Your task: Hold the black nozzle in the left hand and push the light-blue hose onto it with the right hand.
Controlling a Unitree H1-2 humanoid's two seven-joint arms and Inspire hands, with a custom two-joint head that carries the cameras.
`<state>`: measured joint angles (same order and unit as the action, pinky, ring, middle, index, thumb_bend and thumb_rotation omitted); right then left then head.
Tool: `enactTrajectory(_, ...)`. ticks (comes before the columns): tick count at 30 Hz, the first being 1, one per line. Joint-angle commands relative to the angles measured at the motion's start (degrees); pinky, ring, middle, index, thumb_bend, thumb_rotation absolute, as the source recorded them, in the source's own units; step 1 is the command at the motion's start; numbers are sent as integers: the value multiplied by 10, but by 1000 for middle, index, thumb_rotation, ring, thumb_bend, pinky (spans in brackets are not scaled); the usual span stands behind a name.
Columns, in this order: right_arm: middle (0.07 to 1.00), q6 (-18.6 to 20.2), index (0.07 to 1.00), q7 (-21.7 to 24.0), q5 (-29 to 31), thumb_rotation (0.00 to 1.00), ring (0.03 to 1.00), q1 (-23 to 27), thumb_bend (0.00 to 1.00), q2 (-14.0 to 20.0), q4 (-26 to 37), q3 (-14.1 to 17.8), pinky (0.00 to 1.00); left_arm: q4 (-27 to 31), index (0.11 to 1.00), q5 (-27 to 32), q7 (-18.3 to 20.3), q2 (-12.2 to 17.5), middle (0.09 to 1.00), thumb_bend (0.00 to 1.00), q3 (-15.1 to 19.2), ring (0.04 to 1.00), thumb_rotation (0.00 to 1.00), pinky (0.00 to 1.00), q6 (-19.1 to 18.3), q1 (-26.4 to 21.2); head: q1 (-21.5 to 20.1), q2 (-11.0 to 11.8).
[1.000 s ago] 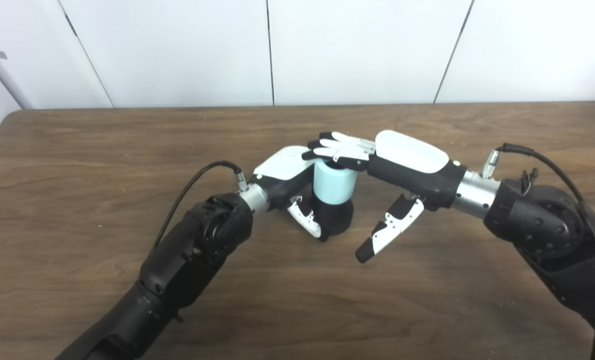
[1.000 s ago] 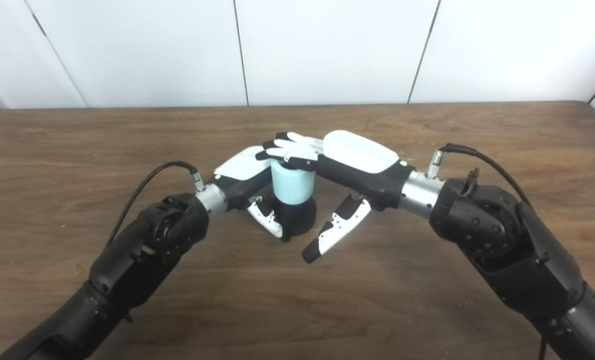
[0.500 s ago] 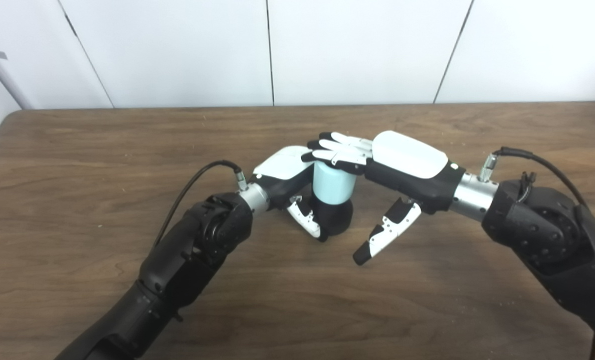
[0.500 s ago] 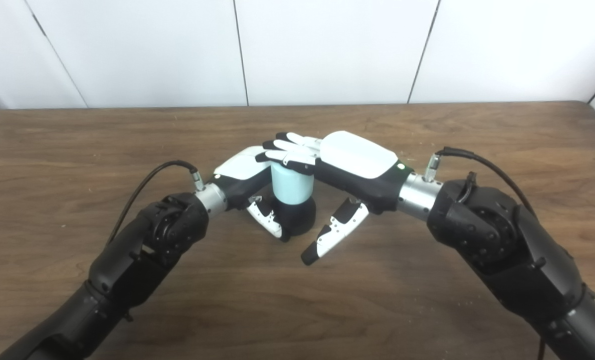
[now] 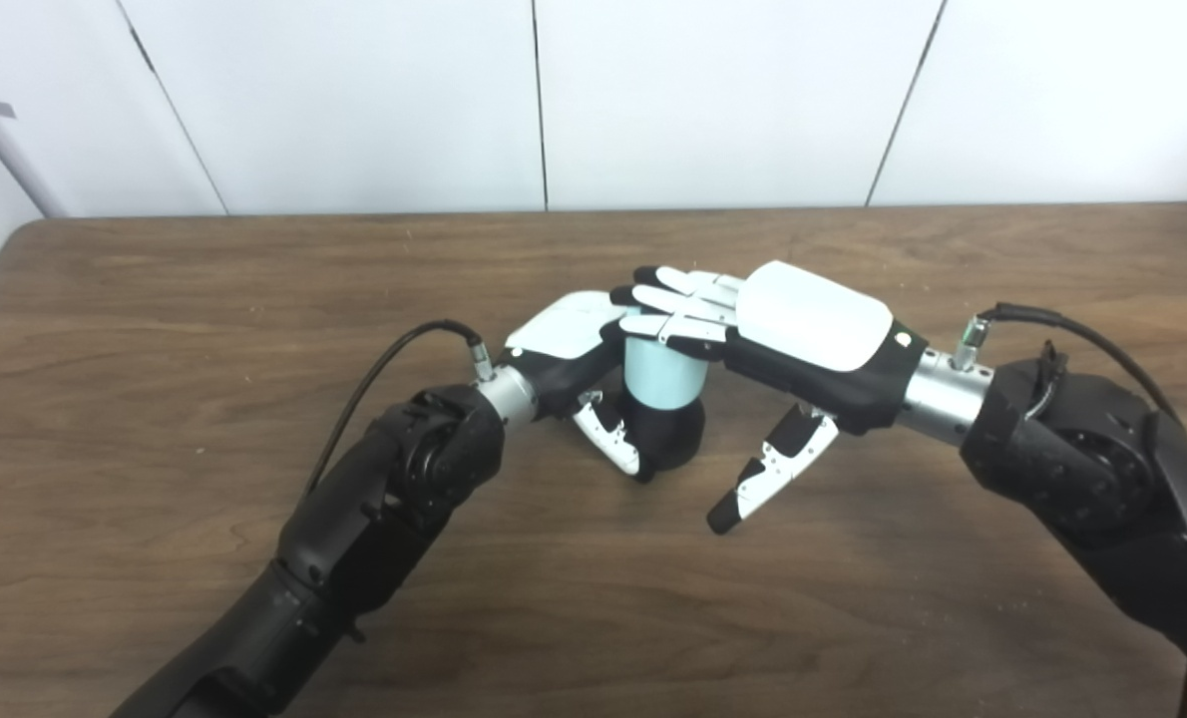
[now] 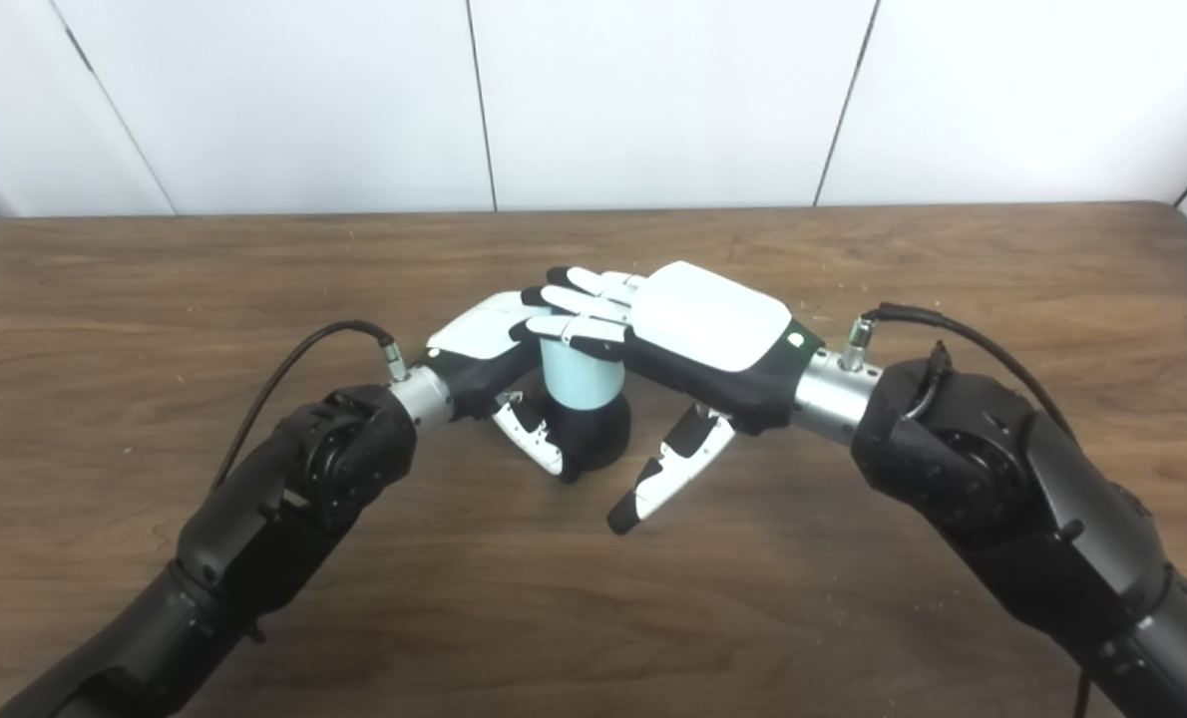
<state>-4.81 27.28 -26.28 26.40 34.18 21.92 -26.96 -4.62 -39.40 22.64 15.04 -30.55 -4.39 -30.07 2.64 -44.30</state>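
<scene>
The black nozzle [image 5: 671, 436] stands upright on the table, and my left hand [image 5: 566, 342] is shut on it from the left, its thumb across the front. The light-blue hose [image 5: 659, 372], a short cylinder, sits upright on top of the nozzle. My right hand [image 5: 788, 329] lies flat across the hose's top with its fingers [image 5: 675, 304] stretched out and spread. Its thumb [image 5: 771, 477] hangs down to the right, clear of the hose. The hose's top rim is hidden under those fingers.
The brown wooden table [image 5: 204, 299] reaches to a white panelled wall [image 5: 354, 100] at the back. A black cable [image 5: 384, 364] arcs off my left wrist and another cable [image 5: 1062, 324] off my right wrist.
My right hand has slid a little to the left and lower over the hose, so less of the blue cylinder shows. My left hand and the nozzle have stayed put.
</scene>
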Motion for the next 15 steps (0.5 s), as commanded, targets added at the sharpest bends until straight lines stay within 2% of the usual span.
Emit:
enactTrajectory(1,932,-32,892,40,3,518,935,-36,700,5,-24,-23,928,-15,475,-18,25,11,500,525,-9,619,0,969,-19,6,1,0)
enactTrajectory(5,914,-40,881,-9,-8,512,891,-39,687,-14,-30,8,837,-16,475,-18,24,10,500,525,-9,619,0,969,-17,6,1,1)
enactTrajectory(8,914,-16,882,-57,-15,498,863,-43,678,-46,-32,55,764,-16,476,-18,23,12,497,525,-9,619,0,969,-16,7,-1,2)
enactTrajectory(11,909,37,885,-70,-8,421,846,-44,656,-83,-14,98,709,-15,479,-20,23,12,494,525,-9,619,0,969,-16,8,-1,2)
enactTrajectory(13,905,98,887,-65,7,368,845,-44,647,-113,4,126,699,-15,480,-19,24,12,493,525,-10,619,0,969,-16,8,-2,4)
enactTrajectory(15,904,142,899,-60,19,321,842,-44,640,-132,14,145,681,-15,480,-19,24,12,492,525,-10,619,0,969,-15,8,-2,4)
